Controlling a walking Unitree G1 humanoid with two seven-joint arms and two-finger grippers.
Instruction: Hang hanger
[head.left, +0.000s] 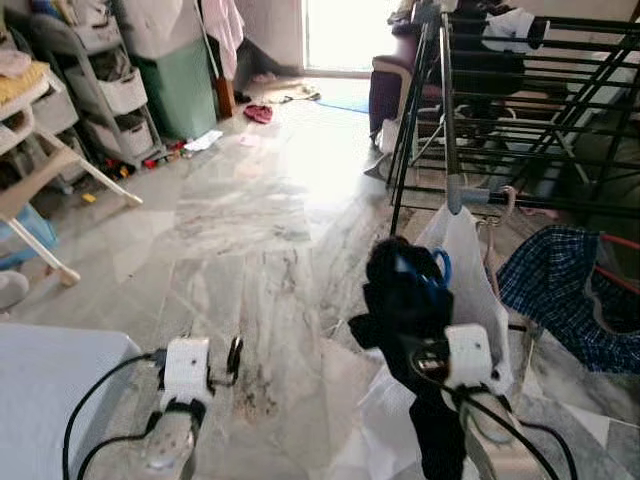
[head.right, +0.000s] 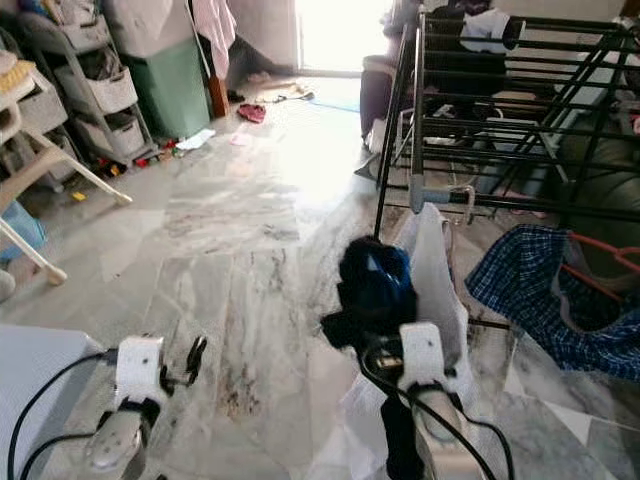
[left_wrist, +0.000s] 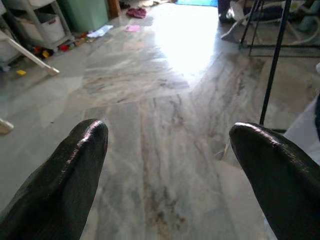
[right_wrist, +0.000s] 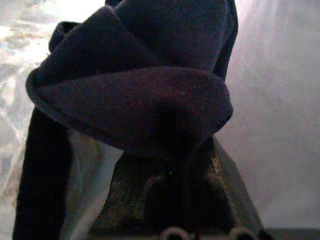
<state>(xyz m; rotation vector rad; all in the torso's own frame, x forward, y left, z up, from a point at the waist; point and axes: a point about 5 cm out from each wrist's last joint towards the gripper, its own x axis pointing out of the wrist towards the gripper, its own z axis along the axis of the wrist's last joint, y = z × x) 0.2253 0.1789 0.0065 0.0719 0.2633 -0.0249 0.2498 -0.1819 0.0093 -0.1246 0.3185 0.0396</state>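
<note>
dark garment (head.left: 405, 290) bunched over right tool (head.left: 425, 352), beside white cloth (head.left: 470, 260)

Daylight enters via doorway (head.left: 345, 35) at far end; opening is blown out, no detail. Strong glare patch on marble floor (head.left: 250, 230) in front of it, also washed out in left wrist view. Foreground dimmer; shelving (head.left: 110, 90) at robot's left sits in soft shade. Eye views: moderately sharp, slight softness, mild bending toward edges. Left wrist view: black fingers (left_wrist: 65, 185) close to lens, out of focus. Right wrist view: dark, low contrast; dark cloth (right_wrist: 135, 100) very near lens, blurred, w/ pale backlit bkgd.
</note>
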